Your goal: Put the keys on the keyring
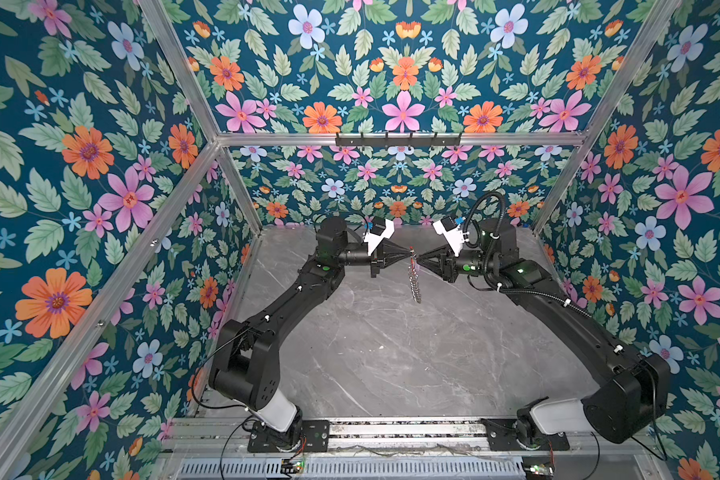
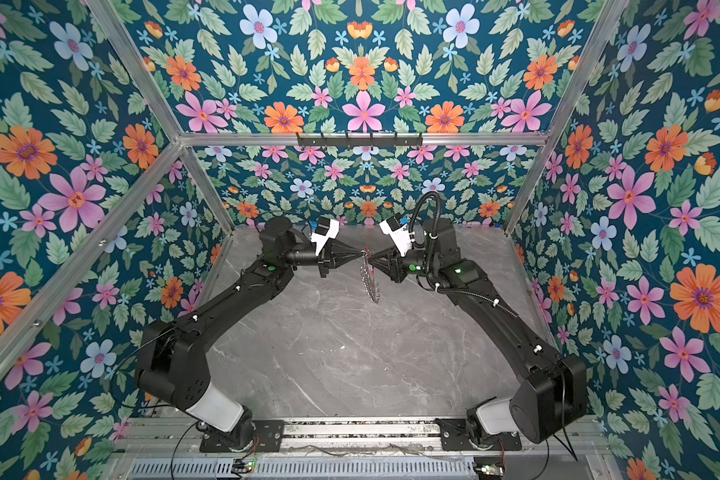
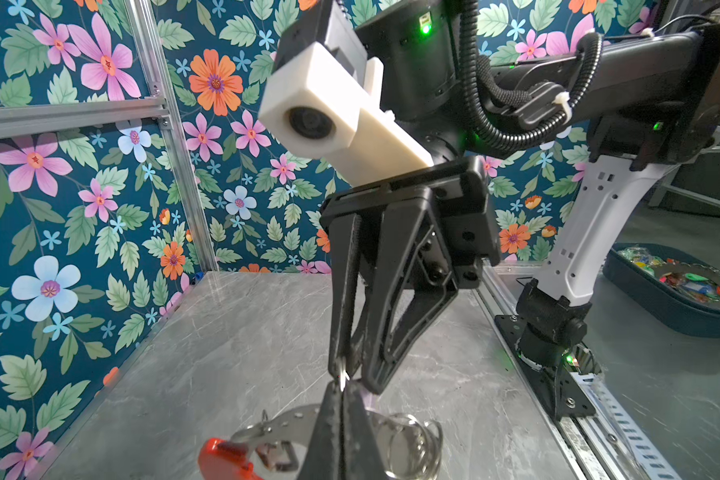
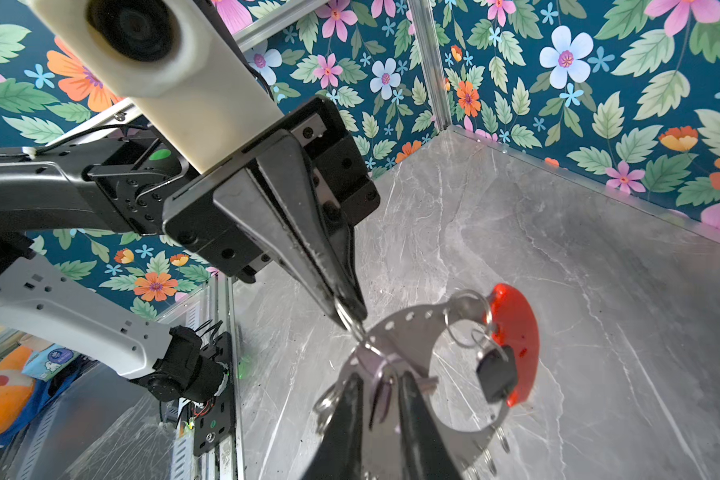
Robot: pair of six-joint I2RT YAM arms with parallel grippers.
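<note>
Both arms reach in from either side and meet nose to nose over the middle of the grey marble bench (image 1: pixel 391 353), and the keyring (image 1: pixel 414 278) dangles from that meeting point as a thin string of silver rings with a speck of red at the top, seen in both top views (image 2: pixel 371 278). From the right wrist you can see it properly: a perforated steel band (image 4: pixel 412 316) curved into a loop, closed by a red plastic section (image 4: pixel 516 332), with small split rings hung along it. The left claw (image 4: pixel 348 311) has its jaws pressed together on one of those small rings at the upper edge of the band, and that is what carries the loop. A black-headed key (image 4: pixel 497 376) hangs on a ring just beside the red piece. The right claw (image 4: pixel 381 378) comes at the band from the other side, jaws a little apart, with a pale lavender tag (image 4: pixel 385 390) sitting in the gap; I can't tell whether they are actually pressing on it. In the left wrist view the right claw (image 3: pixel 356 378) tips sit just above the left claw (image 3: pixel 341 399), almost touching
</note>
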